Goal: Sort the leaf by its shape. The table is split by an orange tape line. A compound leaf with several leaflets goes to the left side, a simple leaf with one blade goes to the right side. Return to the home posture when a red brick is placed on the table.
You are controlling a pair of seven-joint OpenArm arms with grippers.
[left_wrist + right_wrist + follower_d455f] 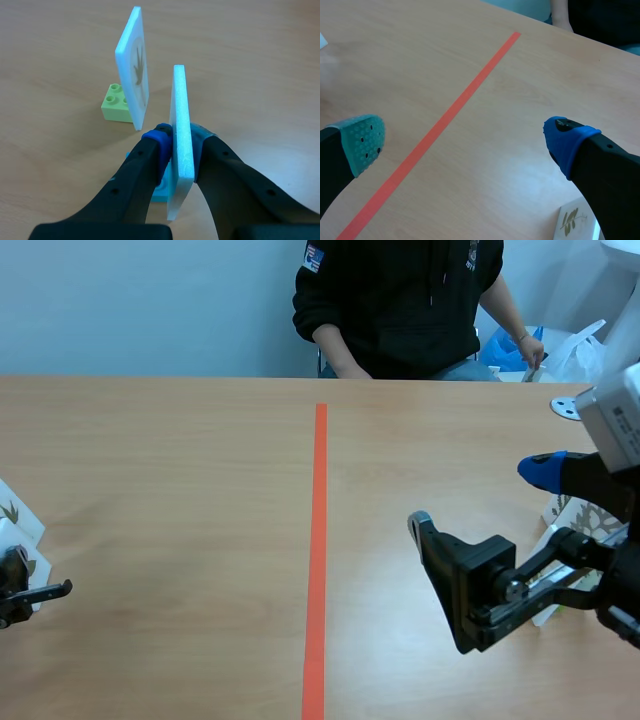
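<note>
Left gripper (181, 138) pinches an upright white card (180, 95) (edge-on, blue brick (162, 190) at its foot); right gripper (465, 139) spread wide.

Cannot read the face of the white card (182, 115), clamped edge-on in the left end effector (182, 141), nor see more than a corner of the blue brick (161, 190) at its base.
</note>
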